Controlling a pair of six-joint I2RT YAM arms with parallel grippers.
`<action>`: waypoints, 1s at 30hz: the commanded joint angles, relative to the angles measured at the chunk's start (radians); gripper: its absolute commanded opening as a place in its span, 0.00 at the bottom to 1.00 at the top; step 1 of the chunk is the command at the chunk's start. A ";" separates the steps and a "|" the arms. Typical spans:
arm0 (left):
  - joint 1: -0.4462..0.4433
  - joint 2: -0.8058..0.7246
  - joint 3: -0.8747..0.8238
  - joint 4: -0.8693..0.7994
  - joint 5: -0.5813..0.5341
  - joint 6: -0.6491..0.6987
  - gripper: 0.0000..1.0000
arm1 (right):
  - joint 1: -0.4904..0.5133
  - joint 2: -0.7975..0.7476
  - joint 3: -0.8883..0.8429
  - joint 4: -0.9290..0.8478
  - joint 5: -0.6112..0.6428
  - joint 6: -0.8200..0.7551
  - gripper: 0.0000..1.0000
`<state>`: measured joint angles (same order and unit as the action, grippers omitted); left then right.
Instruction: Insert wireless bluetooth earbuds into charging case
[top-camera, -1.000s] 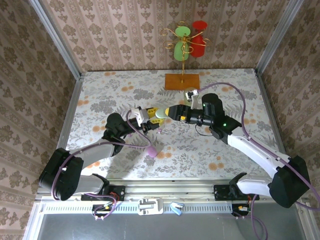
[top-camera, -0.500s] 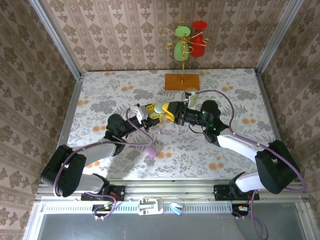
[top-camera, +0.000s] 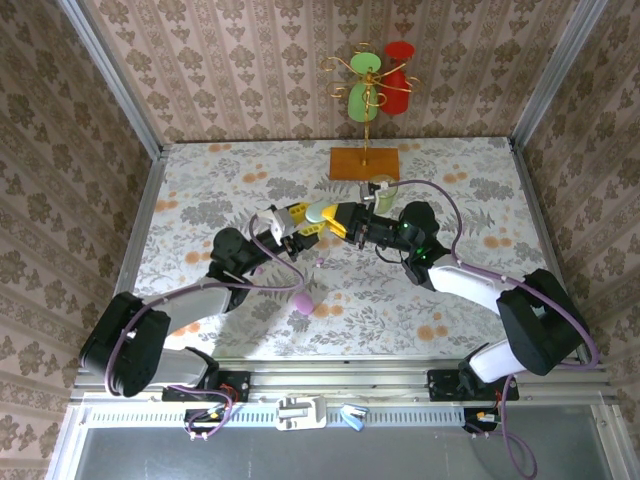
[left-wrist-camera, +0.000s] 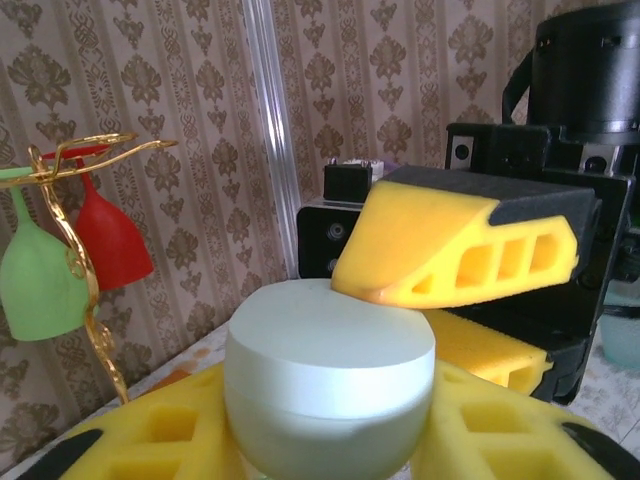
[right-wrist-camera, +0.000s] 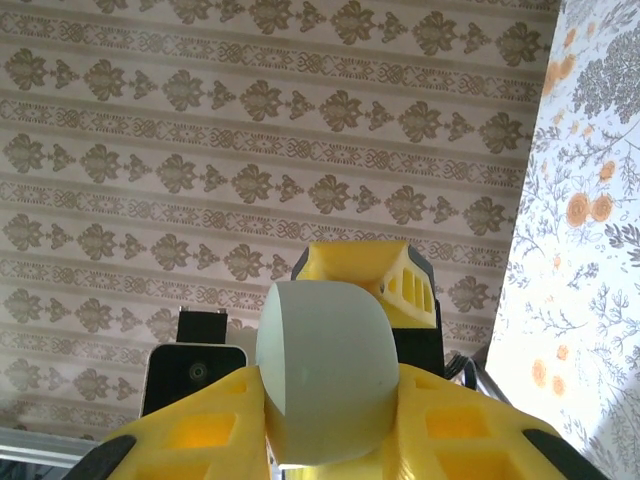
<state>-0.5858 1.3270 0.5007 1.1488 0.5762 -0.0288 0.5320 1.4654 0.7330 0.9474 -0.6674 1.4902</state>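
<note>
Left wrist view: left jaws and, from two o'clock, right jaws clamp the case (left-wrist-camera: 330, 370); uneven tugging could drop it.

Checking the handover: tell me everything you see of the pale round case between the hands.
The case is a pale greenish-white round puck, smooth plastic by its look, with a thin seam round its side, lid shut. It is held above the table between the left hand's yellow fingers, while the right hand pinches its rim.
</note>
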 joint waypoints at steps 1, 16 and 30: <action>-0.003 -0.042 0.002 -0.001 0.027 0.018 0.54 | -0.011 0.019 0.020 0.028 -0.001 -0.038 0.17; -0.028 -0.228 -0.018 -0.602 -0.114 0.312 1.00 | -0.124 -0.037 -0.038 -0.679 0.456 -0.484 0.20; -0.082 -0.185 -0.004 -0.702 -0.094 0.334 1.00 | -0.236 0.143 -0.067 -0.689 0.676 -0.489 0.21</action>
<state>-0.6609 1.1339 0.4656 0.4568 0.4671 0.2852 0.3008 1.5787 0.6697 0.2607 -0.0669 1.0130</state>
